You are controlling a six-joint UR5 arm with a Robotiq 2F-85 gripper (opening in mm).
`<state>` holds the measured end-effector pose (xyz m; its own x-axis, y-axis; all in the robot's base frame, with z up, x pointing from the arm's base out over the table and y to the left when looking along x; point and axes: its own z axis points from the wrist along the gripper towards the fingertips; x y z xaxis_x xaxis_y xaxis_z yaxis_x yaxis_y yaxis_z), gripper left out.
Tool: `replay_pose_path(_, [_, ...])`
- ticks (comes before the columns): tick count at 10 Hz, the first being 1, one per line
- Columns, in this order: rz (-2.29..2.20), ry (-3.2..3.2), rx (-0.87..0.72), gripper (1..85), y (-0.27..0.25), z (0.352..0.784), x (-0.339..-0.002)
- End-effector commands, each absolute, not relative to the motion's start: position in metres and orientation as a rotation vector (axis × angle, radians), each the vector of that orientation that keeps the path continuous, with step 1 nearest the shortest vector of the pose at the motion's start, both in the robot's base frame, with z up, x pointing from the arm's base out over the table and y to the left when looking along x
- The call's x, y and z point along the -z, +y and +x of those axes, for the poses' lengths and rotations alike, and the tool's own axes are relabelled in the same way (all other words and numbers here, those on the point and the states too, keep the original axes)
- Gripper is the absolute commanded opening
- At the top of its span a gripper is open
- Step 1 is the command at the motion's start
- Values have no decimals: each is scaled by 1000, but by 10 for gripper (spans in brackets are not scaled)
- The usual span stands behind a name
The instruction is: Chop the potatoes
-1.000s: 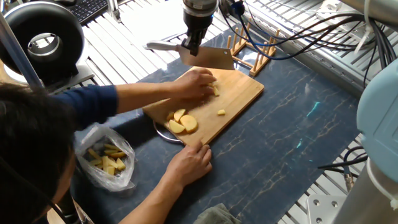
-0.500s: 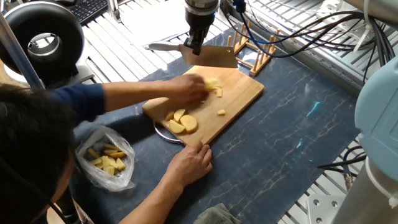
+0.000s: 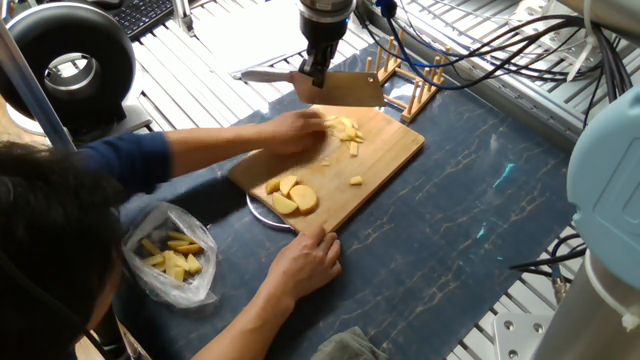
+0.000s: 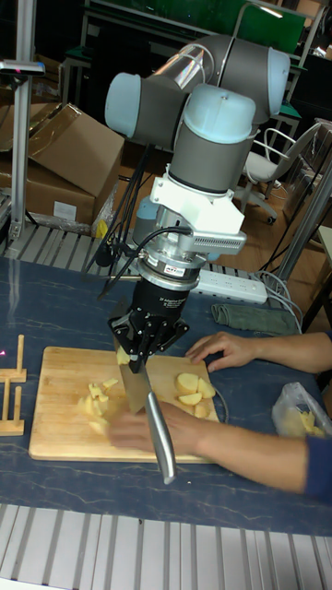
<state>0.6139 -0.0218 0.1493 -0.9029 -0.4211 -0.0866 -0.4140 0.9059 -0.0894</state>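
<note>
I see my pincer clamped on a knife, blade hanging just above the far edge of the board. In the tall fixed view the pincer blocks where it meets the knife, so I cannot make out the grip itself, and the blade crosses in front of the board.

The potatoes sit in two groups on the board: small cut bits near the far edge, under the blade, and rounder slices near the edge closest to the person. One hand reaches over the small bits and hides some; in the tall view it is blurred. The other hand rests on the tabletop at the board's near corner.

A bag of yellow pieces lies near the tabletop's left edge, its contents hazy through plastic. A wooden rack stands behind the board, partly cut by cables.
</note>
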Motion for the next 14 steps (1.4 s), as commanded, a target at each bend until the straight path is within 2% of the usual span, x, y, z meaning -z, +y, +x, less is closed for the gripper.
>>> replay_pose_path(1, [-651,2970,88,10,-21,613,-152])
replay_pose_path(14, [-747,3081,99,10,-29,585,-140])
